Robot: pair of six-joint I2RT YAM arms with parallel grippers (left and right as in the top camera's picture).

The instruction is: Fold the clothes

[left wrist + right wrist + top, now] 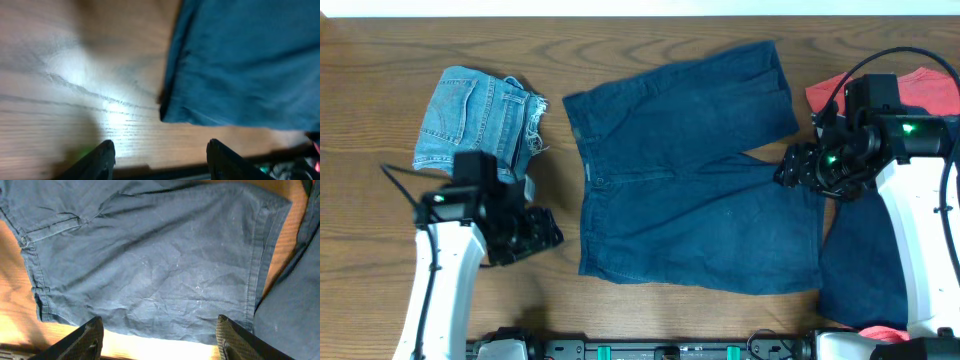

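1. Left fingers (106,156) fill my nearest view. They are spread apart with nothing between them and bare worktop (60,75) underneath; the navy shorts (245,60) lie just beyond, one corner near but untouched.
2. Right fingers (239,339) stand wide and empty over one leg of the navy shorts.
3. Only overhead shows me the whole garment spread flat mid-worktop, with denim shorts (470,115) to its left and a red shirt (925,85) on the right.

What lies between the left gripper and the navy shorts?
Only bare wooden table. Overhead, the left gripper sits clear of the navy shorts; the left wrist view shows plain wood before the fabric's corner.
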